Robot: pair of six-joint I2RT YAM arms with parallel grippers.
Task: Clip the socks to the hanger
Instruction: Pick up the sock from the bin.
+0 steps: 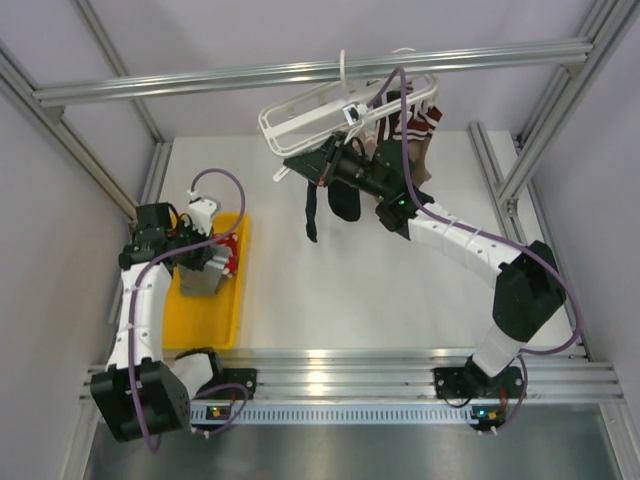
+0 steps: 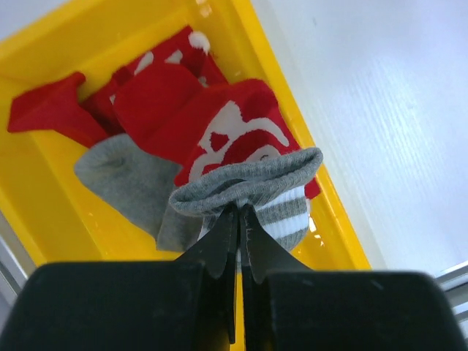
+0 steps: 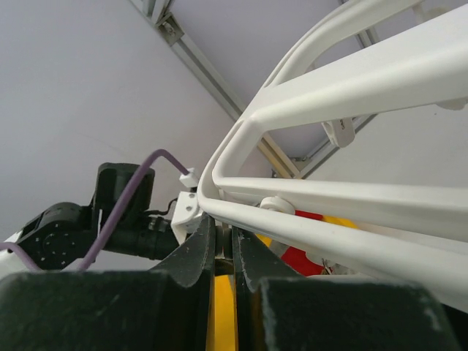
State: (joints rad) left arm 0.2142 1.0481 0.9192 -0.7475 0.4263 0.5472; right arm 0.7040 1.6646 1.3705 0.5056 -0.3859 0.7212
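The grey sock lies on red socks in the yellow tray, left of the top view, its cuff pinched in the closed jaws of the left gripper. The hanger sits upper centre there, its rail clamped by the right gripper.

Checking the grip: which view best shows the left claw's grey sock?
Left wrist: the grey sock sits close up, pinched in the shut left claw. Top external shows only a small grey patch; right wrist shows none of it.
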